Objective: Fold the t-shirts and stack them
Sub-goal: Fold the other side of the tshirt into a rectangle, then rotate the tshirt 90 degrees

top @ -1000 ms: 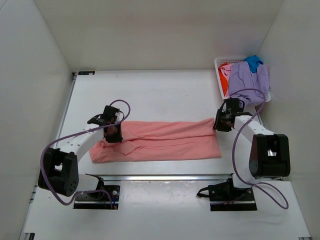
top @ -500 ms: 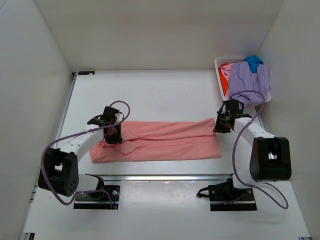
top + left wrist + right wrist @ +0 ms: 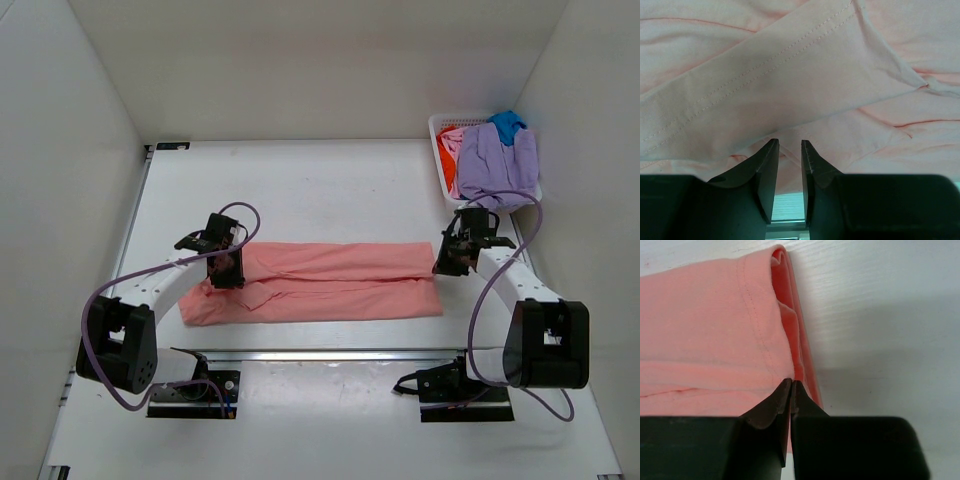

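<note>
Pinch at the hem: the right tool (image 3: 791,384) is clenched at the middle of the salmon-pink t-shirt's end nearest the white basket (image 3: 440,125). The left tool (image 3: 790,145), jaws narrowly parted, is over the cloth at the end farthest from the basket. That shirt's a long lengthwise band on the surface (image 3: 300,180). Crosswise folds remain, the lavender t-shirt (image 3: 505,160) and others wait in the basket, nothing stacked.

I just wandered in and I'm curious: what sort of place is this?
Probably a robot test booth: plain white walls box in a table, two cabled arms are bolted at its near edge, and one pink t-shirt lies spread out, with a basket of more shirts in the far corner.
</note>
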